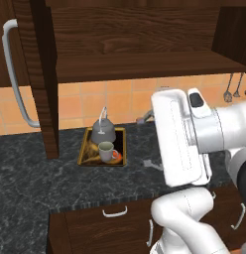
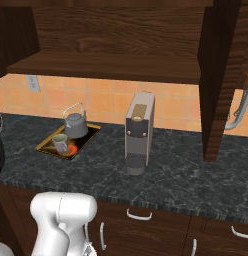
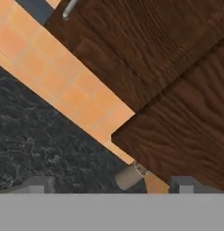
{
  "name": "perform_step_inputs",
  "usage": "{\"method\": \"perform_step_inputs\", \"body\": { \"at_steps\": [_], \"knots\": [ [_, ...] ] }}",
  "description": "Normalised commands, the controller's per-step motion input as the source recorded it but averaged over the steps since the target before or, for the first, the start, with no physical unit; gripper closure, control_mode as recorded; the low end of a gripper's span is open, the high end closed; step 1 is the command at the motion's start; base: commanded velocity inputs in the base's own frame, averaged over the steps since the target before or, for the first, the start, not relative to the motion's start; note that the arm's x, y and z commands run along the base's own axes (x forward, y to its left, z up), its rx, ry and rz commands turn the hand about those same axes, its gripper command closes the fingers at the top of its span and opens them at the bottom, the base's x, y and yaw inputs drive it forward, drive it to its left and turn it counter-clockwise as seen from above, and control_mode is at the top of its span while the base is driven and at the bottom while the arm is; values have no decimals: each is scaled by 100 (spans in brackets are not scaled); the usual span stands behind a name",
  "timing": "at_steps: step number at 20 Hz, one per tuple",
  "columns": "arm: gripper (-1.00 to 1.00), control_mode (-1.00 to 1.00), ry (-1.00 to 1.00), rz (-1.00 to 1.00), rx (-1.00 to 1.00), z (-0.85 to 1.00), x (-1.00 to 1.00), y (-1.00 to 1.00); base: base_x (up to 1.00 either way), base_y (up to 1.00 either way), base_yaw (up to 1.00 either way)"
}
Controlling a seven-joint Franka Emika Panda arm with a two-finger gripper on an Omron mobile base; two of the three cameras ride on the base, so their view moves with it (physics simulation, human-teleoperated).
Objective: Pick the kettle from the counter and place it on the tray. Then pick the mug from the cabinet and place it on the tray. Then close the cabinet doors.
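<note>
1. The arm (image 1: 187, 144) stood raised over the counter (image 1: 40, 183), its forearm bent upward right of the tray (image 1: 121, 146).
2. The gripper (image 3: 111, 185) faced the cabinet's (image 1: 145, 30) wood at a tilt; its fingertips (image 3: 35, 185) stood well apart, holding nothing.
3. The kettle (image 1: 103, 131) sat at the tray's far end, the mug (image 1: 106, 151) just in front of it.
4. Both doors (image 1: 43, 74) hung open, a coffee machine (image 2: 138, 132) right of the tray.

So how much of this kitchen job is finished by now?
The kettle and mug both sit on the tray, so those steps look done. The cabinet doors stand open; closing them is left. Nothing is between the fingers.
</note>
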Motion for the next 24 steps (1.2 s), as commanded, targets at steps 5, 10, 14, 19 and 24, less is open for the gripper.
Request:
{"method": "perform_step_inputs", "body": {
  "at_steps": [5, 10, 14, 19, 24],
  "knots": [
    [-100, -100, -49, 0, -26, 15, -16, 64, 0, 0, 0],
    [-100, -100, -42, 0, -19, 20, -5, 69, 0, 0, 0],
    [-100, -100, -42, 0, -16, 27, -6, 62, 0, 0, 0],
    [-100, -100, -33, 0, -17, 18, -14, 57, 0, 0, 0],
    [-100, -100, -8, -6, -9, 2, -7, 65, 0, 0, 0]
  ]
}}
